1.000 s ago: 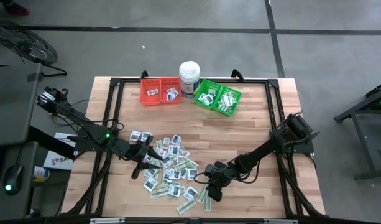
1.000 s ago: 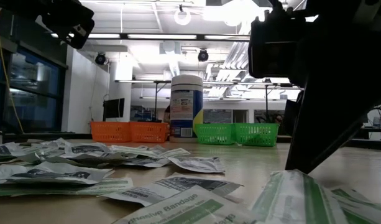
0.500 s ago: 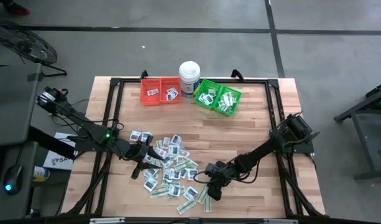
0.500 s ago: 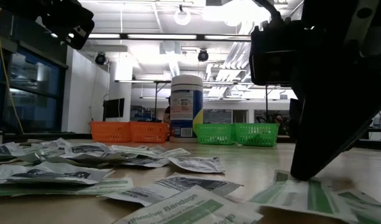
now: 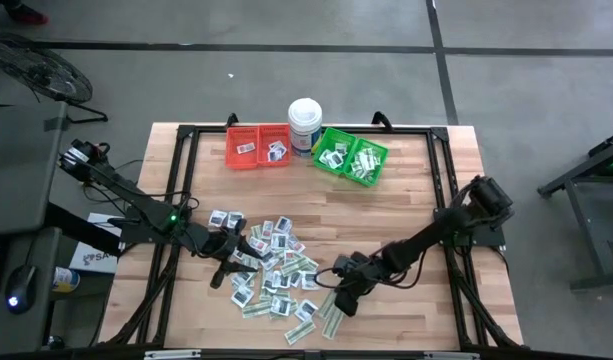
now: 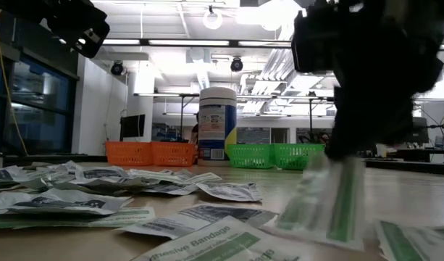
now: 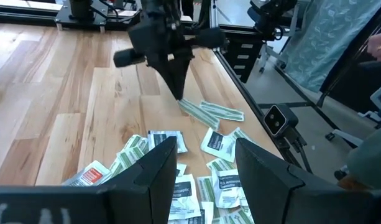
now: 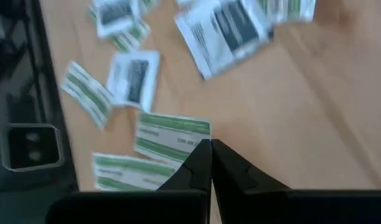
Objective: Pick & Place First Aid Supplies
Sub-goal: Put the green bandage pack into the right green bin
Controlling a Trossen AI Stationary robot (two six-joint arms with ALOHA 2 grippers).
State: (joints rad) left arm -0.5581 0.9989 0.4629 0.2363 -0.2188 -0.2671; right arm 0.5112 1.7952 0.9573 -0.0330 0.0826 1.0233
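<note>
Our right gripper (image 6: 342, 156) pinches a green-and-white strip (image 6: 324, 203) by its end near the tabletop's front edge; light and floppy, it dangles. The left gripper (image 7: 202, 165) hangs spread.

White, dark-printed packets (image 5: 282, 243) and green-striped strips (image 5: 329, 313); red bin (image 5: 257, 146), green bin (image 5: 350, 156).

Packets: heap of small flat paper first-aid packets (image 5: 271, 270) on the slatted wooden table (image 5: 406, 200), front-centre.
Bins: red plastic bin (image 5: 258, 146) at rear, left of the tall white round tub (image 5: 305, 124); green plastic bin (image 5: 350, 156) to the tub's right; packets in both.
L gripper (image 5: 226, 268): over heap's left edge.
R gripper (image 5: 343, 302): at heap's right edge, pinching a long strip packet (image 6: 327, 203) off the table.
</note>
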